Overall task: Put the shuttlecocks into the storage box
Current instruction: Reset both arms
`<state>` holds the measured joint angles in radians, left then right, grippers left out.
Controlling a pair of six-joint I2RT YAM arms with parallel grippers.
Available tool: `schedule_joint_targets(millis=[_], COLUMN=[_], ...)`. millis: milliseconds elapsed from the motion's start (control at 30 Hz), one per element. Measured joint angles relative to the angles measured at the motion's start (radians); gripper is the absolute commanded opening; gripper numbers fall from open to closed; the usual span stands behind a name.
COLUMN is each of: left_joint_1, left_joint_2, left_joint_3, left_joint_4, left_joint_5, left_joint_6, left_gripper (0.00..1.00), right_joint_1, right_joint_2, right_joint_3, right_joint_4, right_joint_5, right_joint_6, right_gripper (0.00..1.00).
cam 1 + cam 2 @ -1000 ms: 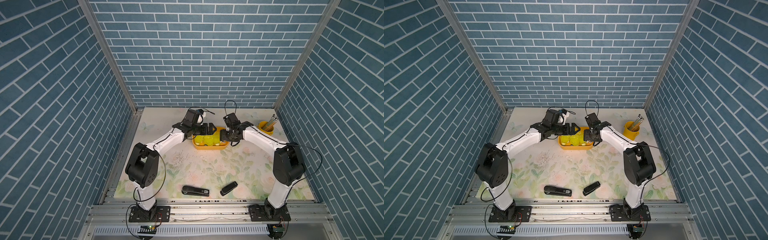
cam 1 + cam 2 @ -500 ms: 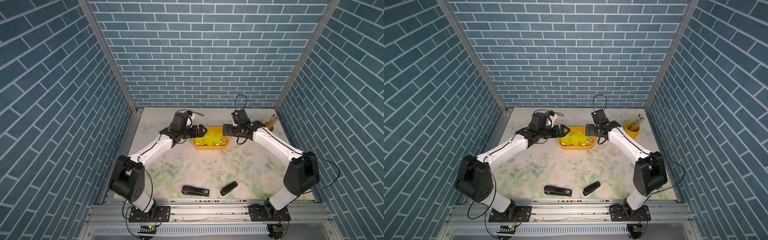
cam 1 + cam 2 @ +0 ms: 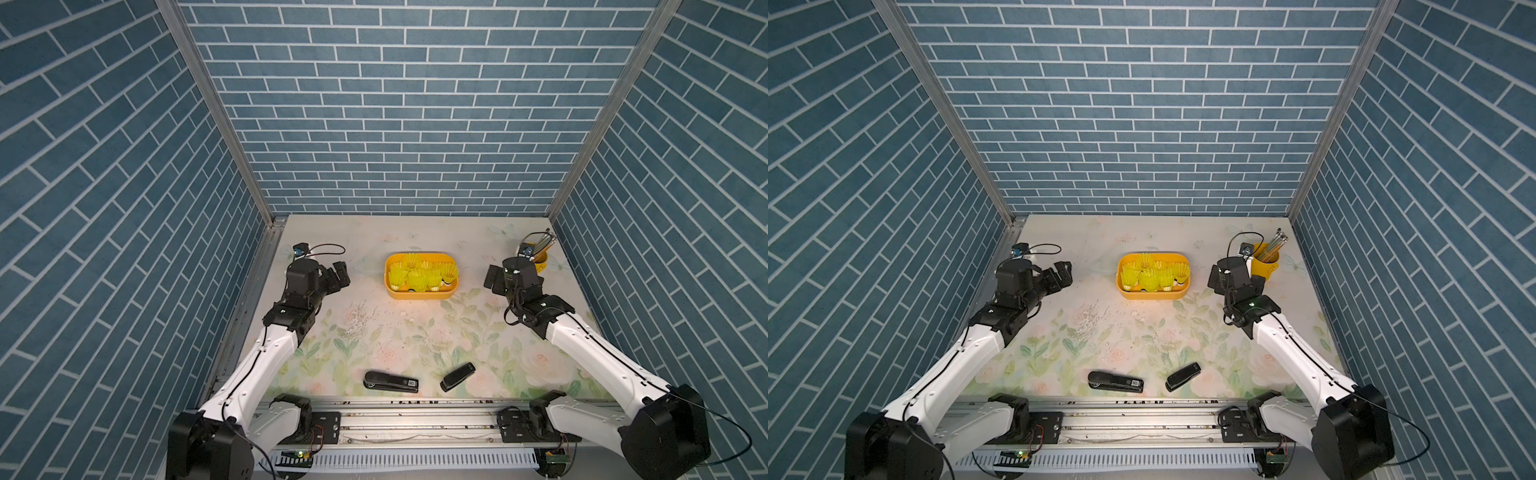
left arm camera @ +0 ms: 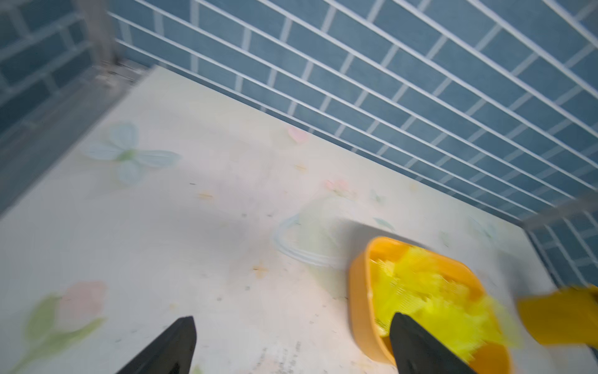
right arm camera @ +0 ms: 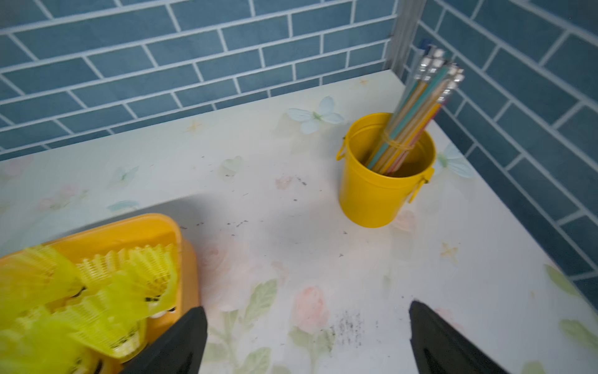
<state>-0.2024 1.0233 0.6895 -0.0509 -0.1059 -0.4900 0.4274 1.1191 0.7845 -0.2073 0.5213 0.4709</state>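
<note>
- Shuttlecocks [image 3: 419,277] [image 3: 1152,277]: neon yellow-green bunch. All the ones I can spot are packed in the storage box [image 3: 420,296] [image 3: 1152,296], centre of frame in both top views, some poking above the rim.
- Nearest, along the bottom edge: metal rail [image 3: 415,415] w/ both arm bases on it.
- Just past it, lower centre: long black stapler [image 3: 390,382], and a short black stapler [image 3: 457,377] to its right, angled. The two lie apart, flat on the floral tabletop [image 3: 316,353].
- Mid frame: dark specks [image 3: 357,320] scattered btwn the staplers & the box.
- Left arm [image 3: 266,357] runs from lower left up to centre-left. Left gripper [image 3: 340,275] [image 4: 293,323] has its jaws spread wide w/ nothing btwn them. It sits left of the box, well apart from it. Its wrist view is blurred.
- Right arm [image 3: 594,353] runs from lower right up to centre-right. Right gripper [image 5: 306,307] is also spread wide & empty, over bare tabletop right of the box, w/ a clear gap.
- The box sits about level w/ both grippers, btwn them.
- Farther, upper right of the tabletop: yellow cup [image 3: 1264,262] [image 5: 372,194] w/ a banded bundle of pencils [image 5: 417,113] leaning toward the corner, just behind the right wrist.
- Farthest: blue brick walls [image 3: 395,124] on three sides.
</note>
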Motion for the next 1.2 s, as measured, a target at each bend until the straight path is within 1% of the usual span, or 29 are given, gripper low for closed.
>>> schedule_joint_targets(millis=[67,133,200,267,367,567,733,833,933,1033,1133,1200], left_joint_1=[0.002,0.002,0.002,0.006,0.017,0.054,0.059,0.061,0.062,0.062,0.062,0.062], left_joint_2=[-0.069,-0.119,-0.129,-0.090,0.000,0.133,0.270,0.291,0.337,0.376,0.379,0.375], left_joint_3=[-0.080,-0.151,-0.198,-0.213,-0.211,-0.214,-0.215,-0.260,-0.309,-0.348,-0.362,-0.374], left_joint_4=[0.038,0.085,0.125,0.156,0.200,0.343,0.459,0.596,0.731,0.813,0.875,0.932], left_joint_5=[-0.148,-0.255,-0.334,-0.380,-0.378,-0.294,-0.255,-0.255,-0.256,-0.255,-0.260,-0.267], left_joint_6=[-0.007,0.008,0.039,0.081,0.137,0.198,0.271,0.312,0.336,0.354,0.373,0.388], left_gripper=[1.00,1.00,1.00,0.99,0.99,1.00,1.00,1.00,1.00,1.00,1.00,1.00], right_joint_1=[-0.041,-0.088,-0.131,-0.167,-0.195,-0.208,-0.218,-0.224,-0.245,-0.274,-0.294,-0.309], right_joint_2=[-0.034,-0.054,-0.058,-0.058,-0.053,-0.004,0.071,0.103,0.140,0.196,0.236,0.266], right_joint_3=[-0.066,-0.113,-0.146,-0.187,-0.245,-0.372,-0.393,-0.402,-0.446,-0.518,-0.575,-0.606], right_joint_4=[0.048,0.085,0.127,0.187,0.269,0.512,0.658,0.787,0.937,1.083,1.188,1.290], right_joint_5=[0.019,0.024,0.016,0.007,-0.010,-0.050,-0.085,-0.100,-0.125,-0.151,-0.183,-0.204], right_joint_6=[-0.006,-0.007,-0.016,-0.035,-0.075,-0.174,-0.254,-0.307,-0.349,-0.383,-0.420,-0.437], right_gripper=[1.00,1.00,1.00,1.00,1.00,1.00,1.00,1.00,1.00,1.00,1.00,1.00])
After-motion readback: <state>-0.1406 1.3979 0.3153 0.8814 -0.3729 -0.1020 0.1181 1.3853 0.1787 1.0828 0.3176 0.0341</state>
